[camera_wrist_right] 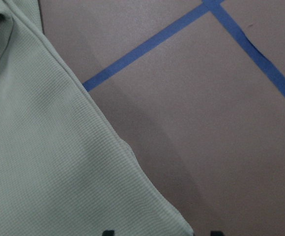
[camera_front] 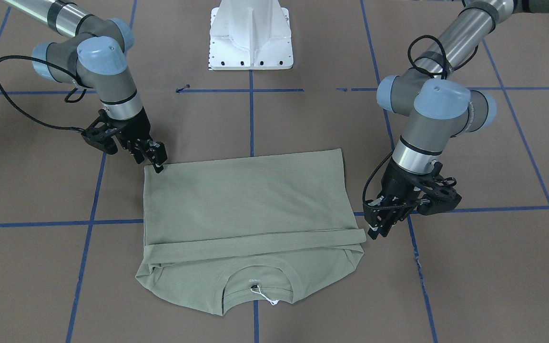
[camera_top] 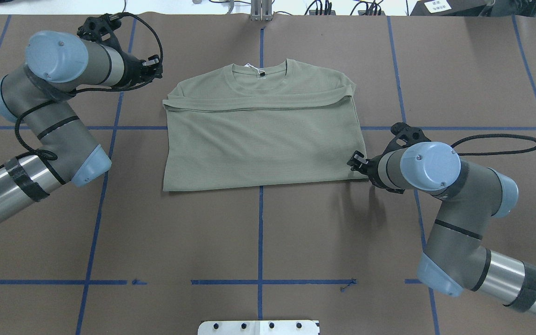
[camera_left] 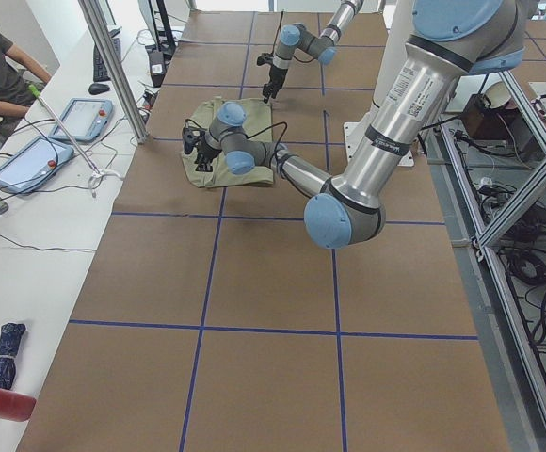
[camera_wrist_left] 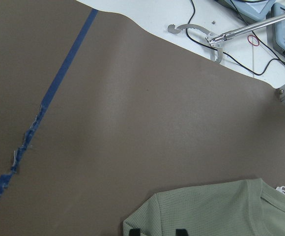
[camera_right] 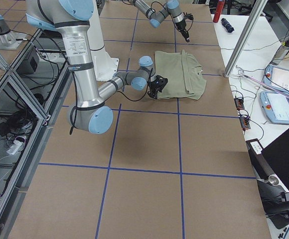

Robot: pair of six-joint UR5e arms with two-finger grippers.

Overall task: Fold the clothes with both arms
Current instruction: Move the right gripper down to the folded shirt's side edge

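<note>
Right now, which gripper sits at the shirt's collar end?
The left gripper, beside the shoulder; the right gripper is by the folded end of the shirt.

One shirt [camera_top: 258, 144], two arms [camera_top: 54, 135] [camera_top: 458, 218].

Seen from overhead, the shirt [camera_top: 258, 144] is lying flat at the middle of the table [camera_top: 179, 232], its collar being pointed to 12 o'clock. A folded-over layer is being borne on it, its edge just short of the collar. The tag [camera_top: 251, 67] is resting at the collar. The shirt is being flanked by the left gripper [camera_top: 154, 67] at 10 o'clock, beside the shoulder, and the right gripper [camera_top: 355, 163] at 4 o'clock, at the corner. The base [camera_top: 258, 327] is sitting at 6 o'clock, well apart.
</note>
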